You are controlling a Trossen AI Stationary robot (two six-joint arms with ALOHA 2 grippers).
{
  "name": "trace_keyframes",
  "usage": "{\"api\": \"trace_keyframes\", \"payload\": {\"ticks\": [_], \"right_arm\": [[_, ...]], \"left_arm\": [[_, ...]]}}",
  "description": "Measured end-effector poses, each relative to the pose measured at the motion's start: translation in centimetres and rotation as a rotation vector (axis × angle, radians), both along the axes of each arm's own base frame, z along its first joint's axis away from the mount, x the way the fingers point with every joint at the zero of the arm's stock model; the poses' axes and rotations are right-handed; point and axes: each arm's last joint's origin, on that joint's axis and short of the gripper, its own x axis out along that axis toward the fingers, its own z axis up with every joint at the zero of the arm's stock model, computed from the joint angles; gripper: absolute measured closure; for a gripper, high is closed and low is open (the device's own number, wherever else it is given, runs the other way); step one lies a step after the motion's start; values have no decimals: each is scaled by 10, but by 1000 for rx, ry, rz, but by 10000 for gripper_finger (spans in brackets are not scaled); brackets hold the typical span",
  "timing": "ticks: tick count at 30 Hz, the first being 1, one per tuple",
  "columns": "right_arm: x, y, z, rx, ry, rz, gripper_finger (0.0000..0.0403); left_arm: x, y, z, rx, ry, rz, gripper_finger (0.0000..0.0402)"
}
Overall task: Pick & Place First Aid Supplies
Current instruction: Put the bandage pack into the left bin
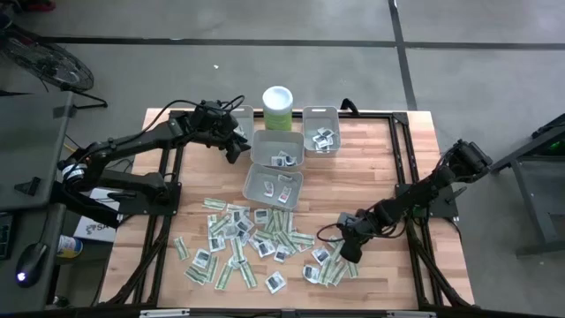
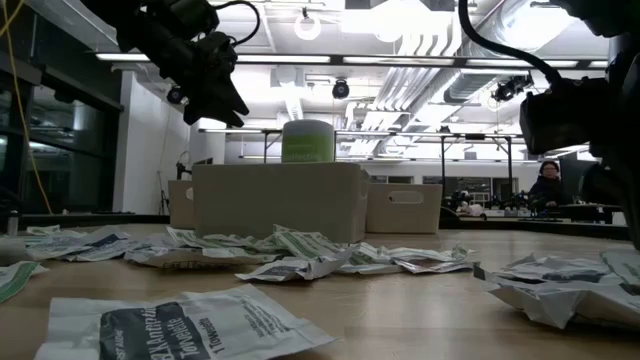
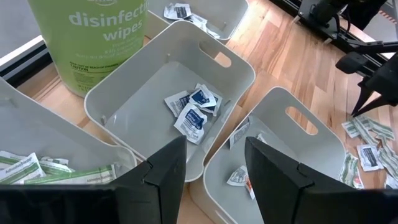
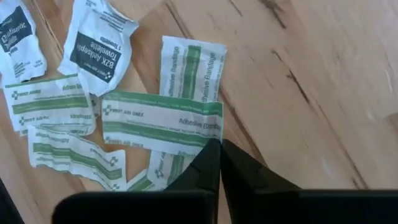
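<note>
The first aid supplies [image 1: 238, 234] lie scattered over the front of the wooden table, green-striped strips mixed with white squares. My right gripper [image 1: 347, 250] is down on the right end of that scatter. In the right wrist view its fingers [image 4: 216, 146] are shut, pinching the edge of a green-striped adhesive bandage packet [image 4: 161, 121] that lies flat on the wood. A white towelette square [image 4: 99, 43] lies beside it. My left gripper [image 3: 214, 168] hangs open and empty above the grey bins, just left of the middle bin [image 3: 186, 31] that holds a few white packets [image 3: 193, 112].
Several grey bins [image 1: 277, 148] cluster at the table's back centre, with a pale green wipes canister [image 1: 277, 106] behind them. Another bin [image 3: 311, 124] holds a few packets. Dark frame rails run along both table sides. Bare wood [image 1: 388, 168] lies right of the bins.
</note>
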Motion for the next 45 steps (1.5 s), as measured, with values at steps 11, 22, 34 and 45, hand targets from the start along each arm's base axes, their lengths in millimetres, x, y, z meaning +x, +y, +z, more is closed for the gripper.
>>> {"api": "trace_keyframes", "payload": {"ticks": [11, 22, 34, 45], "right_arm": [[1, -1, 4, 29, -12, -149, 402], [-9, -13, 45, -10, -208, -238, 402], [2, -43, 82, -252, -599, -472, 403], [31, -84, 122, -543, -964, -569, 403]], "left_arm": [[0, 0, 0, -6, -4, -9, 238], [-1, -1, -2, -14, 16, -13, 238], [2, -1, 2, -22, -47, -68, 238], [13, -3, 28, 22, -353, -318, 238]]}}
